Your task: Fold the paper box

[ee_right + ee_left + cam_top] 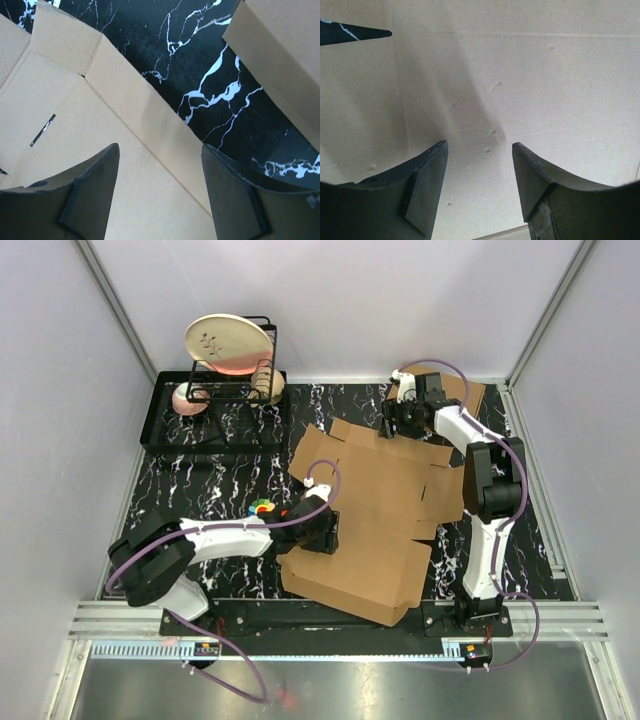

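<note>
The paper box [385, 495] lies as a large brown die-cut sheet across the middle of the marbled table, flaps spread out. My left gripper [326, 527] is open and low over the sheet's left part. In the left wrist view, cardboard [530, 85] fills the space between and beyond the open fingers [432, 185], which hold nothing. My right gripper [398, 422] is open above the sheet's far edge. The right wrist view shows a far flap [145, 105] and a slot [42, 131] below the gripper [160, 150].
A second, made-up brown box [466, 390] stands at the back right, also in the right wrist view [280, 45]. A black tray [165, 430] with a wire rack and a plate [228, 342] is at the back left. A small colourful object [262, 508] sits by the left arm.
</note>
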### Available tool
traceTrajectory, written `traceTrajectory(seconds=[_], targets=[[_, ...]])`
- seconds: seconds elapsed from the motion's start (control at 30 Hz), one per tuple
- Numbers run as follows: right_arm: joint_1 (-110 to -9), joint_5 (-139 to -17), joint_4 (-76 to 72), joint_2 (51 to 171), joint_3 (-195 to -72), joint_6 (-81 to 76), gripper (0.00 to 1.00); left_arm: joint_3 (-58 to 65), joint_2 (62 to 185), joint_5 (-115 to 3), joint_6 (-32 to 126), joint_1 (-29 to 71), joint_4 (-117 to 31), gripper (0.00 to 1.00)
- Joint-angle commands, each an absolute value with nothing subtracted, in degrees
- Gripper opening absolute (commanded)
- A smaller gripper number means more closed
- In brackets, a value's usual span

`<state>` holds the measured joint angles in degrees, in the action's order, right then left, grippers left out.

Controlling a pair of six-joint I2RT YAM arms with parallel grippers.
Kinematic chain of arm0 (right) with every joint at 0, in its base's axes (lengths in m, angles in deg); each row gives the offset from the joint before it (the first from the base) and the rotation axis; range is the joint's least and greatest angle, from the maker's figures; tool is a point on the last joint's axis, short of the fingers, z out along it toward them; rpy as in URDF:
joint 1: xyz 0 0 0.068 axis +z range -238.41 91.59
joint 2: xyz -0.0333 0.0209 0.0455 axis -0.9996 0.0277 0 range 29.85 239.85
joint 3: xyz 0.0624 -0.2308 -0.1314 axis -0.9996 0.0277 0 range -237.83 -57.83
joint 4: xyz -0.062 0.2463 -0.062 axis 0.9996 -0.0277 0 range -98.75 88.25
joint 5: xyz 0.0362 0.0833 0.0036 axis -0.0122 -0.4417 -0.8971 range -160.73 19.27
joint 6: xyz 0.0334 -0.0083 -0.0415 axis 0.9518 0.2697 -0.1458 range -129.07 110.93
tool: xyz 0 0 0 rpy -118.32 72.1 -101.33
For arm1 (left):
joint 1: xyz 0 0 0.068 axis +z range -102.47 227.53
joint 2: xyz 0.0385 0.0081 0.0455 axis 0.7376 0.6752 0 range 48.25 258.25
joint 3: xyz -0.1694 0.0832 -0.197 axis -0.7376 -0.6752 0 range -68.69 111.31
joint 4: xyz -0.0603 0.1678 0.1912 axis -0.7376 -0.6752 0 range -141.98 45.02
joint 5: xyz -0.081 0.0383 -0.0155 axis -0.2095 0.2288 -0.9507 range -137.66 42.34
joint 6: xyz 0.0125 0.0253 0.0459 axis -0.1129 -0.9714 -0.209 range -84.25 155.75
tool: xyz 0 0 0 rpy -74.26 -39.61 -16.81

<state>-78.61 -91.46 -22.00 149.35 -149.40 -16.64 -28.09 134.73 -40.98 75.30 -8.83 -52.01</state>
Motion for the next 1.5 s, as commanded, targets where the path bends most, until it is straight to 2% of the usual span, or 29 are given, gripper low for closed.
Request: traceTrajectory(seconds=[0.0, 0.53, 0.63, 0.77, 0.93, 1.1, 1.3, 1.47], targets=[[-78.31, -92.44, -20.56, 152.28, -154.06, -18.47, 0.72, -29.58, 139.21, -43.53, 76.88, -9.25, -52.28, 0.60], [-78.31, -88.49, -22.84, 157.90, -160.57, -19.61, 0.73, -32.04, 141.94, -42.65, 78.20, -9.42, -53.07, 0.58], [-78.31, -89.36, -23.46, 157.65, -160.14, -19.88, 0.66, -32.57, 142.03, -42.39, 78.55, -9.51, -53.15, 0.58], [-77.78, -89.54, -23.73, 155.98, -157.42, -20.93, 0.53, -32.66, 142.29, -42.39, 78.64, -9.60, -53.15, 0.58], [-77.08, -87.00, -22.50, 151.24, -150.66, -21.20, 0.51, -33.01, 143.00, -42.39, 78.73, -10.04, -53.42, 0.58], [-76.99, -84.19, -18.46, 143.95, -143.80, -16.03, 0.53, -34.59, 143.26, -41.25, 78.73, -11.71, -55.17, 0.57], [-76.99, -76.54, -11.78, 134.64, -137.91, -7.24, 0.64, -38.19, 138.10, -41.60, 80.48, -14.16, -56.40, 0.57], [-76.90, -77.94, -16.07, 133.12, -140.97, -7.83, 0.77, -36.00, 135.09, -39.66, 81.80, -18.38, -63.51, 0.55]])
